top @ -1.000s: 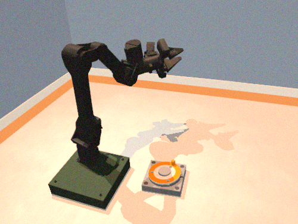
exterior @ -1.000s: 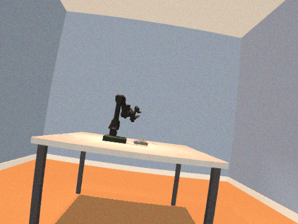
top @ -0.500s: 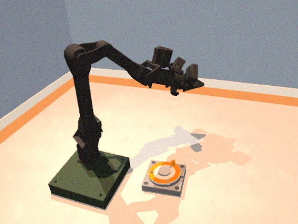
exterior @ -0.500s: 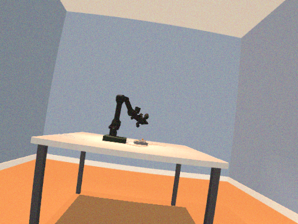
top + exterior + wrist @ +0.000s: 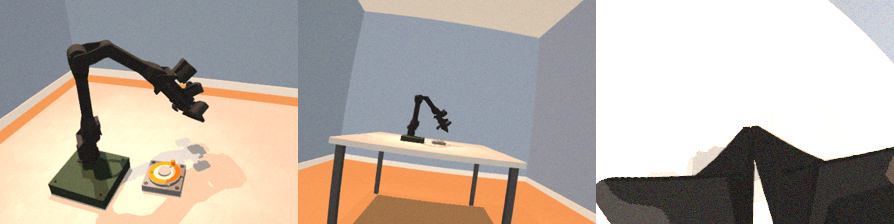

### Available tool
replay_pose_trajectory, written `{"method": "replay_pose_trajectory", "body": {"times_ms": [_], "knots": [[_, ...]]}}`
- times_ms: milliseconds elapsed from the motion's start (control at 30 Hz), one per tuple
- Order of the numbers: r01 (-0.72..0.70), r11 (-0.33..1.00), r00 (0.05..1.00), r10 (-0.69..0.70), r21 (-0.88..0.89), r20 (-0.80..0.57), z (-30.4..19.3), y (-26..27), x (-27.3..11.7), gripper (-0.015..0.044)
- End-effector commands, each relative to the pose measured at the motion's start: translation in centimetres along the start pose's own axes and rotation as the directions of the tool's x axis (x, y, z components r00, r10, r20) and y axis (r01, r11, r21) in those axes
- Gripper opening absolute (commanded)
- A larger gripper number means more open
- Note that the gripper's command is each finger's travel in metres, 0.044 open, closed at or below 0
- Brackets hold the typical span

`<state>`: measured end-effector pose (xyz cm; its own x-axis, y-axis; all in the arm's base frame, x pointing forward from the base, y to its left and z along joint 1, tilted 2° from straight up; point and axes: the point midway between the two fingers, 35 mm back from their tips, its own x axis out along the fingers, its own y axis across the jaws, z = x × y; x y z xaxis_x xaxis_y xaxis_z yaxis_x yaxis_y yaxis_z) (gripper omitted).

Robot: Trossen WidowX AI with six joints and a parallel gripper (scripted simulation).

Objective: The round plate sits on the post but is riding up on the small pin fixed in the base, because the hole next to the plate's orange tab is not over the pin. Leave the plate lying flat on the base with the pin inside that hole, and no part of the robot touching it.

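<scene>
The round plate [image 5: 154, 177], orange and white, sits around the post [image 5: 164, 170] on the square grey base [image 5: 163, 191]. Its orange tab [image 5: 173, 162] stands up at the rim on the far right side in the top view. The pin and the hole beside the tab cannot be made out, and the plate's tilt is too slight to judge. In the exterior view the base [image 5: 438, 143] is very small. My gripper [image 5: 204, 120] [image 5: 447, 131] [image 5: 751, 133] is shut and empty, its fingertips together. It hangs in the air well above the base, off to its right and beyond it in the top view.
The arm's dark green mounting block [image 5: 71, 182] [image 5: 412, 139] stands left of the base on the pale table top [image 5: 253, 125] [image 5: 357, 141]. The arm [image 5: 84, 98] arches high over the table. Its shadow [image 5: 220, 170] falls on the table around the base.
</scene>
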<state>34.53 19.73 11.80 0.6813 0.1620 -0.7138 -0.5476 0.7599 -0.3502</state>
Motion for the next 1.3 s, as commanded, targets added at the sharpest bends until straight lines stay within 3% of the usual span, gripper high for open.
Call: {"method": "replay_pose_trajectory", "body": {"times_ms": [0, 267, 400, 867, 1267], "knots": [[0.003, 0.945, 0.941, 0.107, 0.326, -0.321, -7.0, -3.4, -1.0, 0.0], [0.153, 0.79, 0.791, 0.263, 0.594, -0.553, -12.7, -5.2, -4.4, 0.0], [0.204, 0.74, 0.746, 0.307, 0.641, -0.591, -13.7, -5.6, -5.4, 0.0], [0.204, 0.74, 0.746, 0.307, 0.641, -0.591, -13.6, -5.7, -5.2, 0.0], [0.204, 0.74, 0.746, 0.307, 0.641, -0.591, -16.4, -4.3, -1.7, 0.0]]}}
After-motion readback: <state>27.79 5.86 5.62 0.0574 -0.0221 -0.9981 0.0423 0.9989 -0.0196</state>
